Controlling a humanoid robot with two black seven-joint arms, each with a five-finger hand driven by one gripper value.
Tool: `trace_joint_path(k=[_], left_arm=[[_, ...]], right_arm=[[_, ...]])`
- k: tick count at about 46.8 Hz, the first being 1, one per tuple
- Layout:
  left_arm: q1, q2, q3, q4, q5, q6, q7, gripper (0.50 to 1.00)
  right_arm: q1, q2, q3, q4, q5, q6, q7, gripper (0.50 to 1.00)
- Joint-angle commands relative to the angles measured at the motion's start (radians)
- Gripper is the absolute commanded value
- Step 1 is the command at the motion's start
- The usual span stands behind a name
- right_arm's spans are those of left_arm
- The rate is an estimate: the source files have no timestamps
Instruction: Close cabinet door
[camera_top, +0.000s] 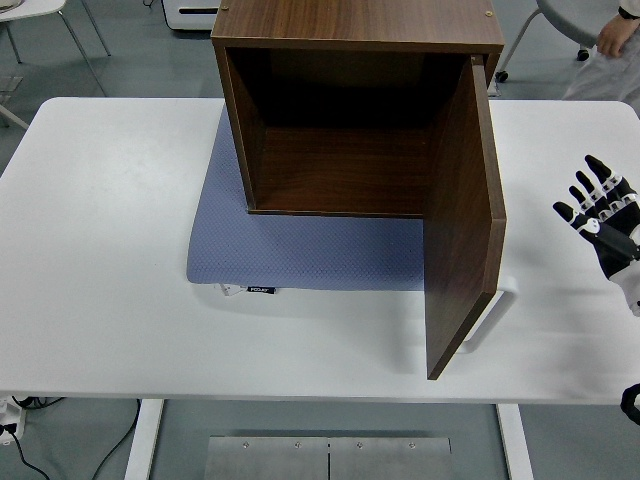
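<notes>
Dark brown wooden cabinet (340, 110), door (462, 230) swung open; the robot's black right hand (603, 222), fingers (585, 190) spread, must next approach and push it

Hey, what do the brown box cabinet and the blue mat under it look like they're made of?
The brown box cabinet with its open door looks like wood or wood-grain laminate board: dark streaked grain, matte, flat panels with square edges. The blue mat appears to be soft textured rubber or fabric, with a fine dotted weave and a small label at its near edge.
</notes>
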Motion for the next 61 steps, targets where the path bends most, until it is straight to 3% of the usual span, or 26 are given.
trace_joint_path(k=[1,61], left_arm=[[0.002,0.000,0.002,0.001,0.008,0.001,0.000,1.000],[0.003,0.000,0.000,-0.001,0.006,0.001,0.000,1.000]], right_arm=[[0.001,0.000,0.000,0.000,0.000,0.000,0.000,1.000],[-0.009,0.001,0.002,0.000,0.000,0.000,0.003,1.000]])
